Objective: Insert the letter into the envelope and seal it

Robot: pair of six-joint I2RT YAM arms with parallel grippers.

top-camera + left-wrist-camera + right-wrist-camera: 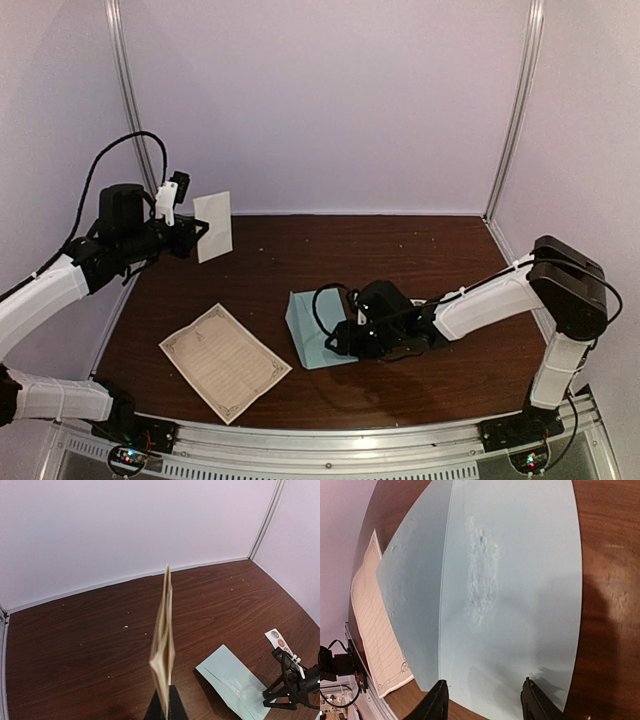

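- The left claw (166, 707) is pinched fully closed on the left edge of a folded cream paper letter (164, 645). It holds the letter upright in the air at the far left, well above the dark wooden table (400, 260).
- Seen edge-on, the letter's layers bow slightly apart. I judge it light, limp and easy to crease. With only an edge pinch it would likely droop or fan open when tilted, so the folded edge should go in first.
- Its printed face is turned away in both views, so calling this piece the letter is my best reading, not a certainty. A flat cream paper sheet with a thin ornate dark border (225, 362) also lies on the table, just left of the envelope.
- The right claw (485, 700) stands about half open with nothing between its fingers, poised low over one edge of the light blue-teal paper envelope (510, 580).
- The envelope lies flat near the middle of the table, with its flap opened out toward the bordered sheet.
- It looks thin and smooth, so it will probably slide on the wood rather than lift. The body should be pinned while the mouth is raised at the fold line.
- Scuffed patches mark the envelope's body and flap. The paper there is likely weaker and best left alone.
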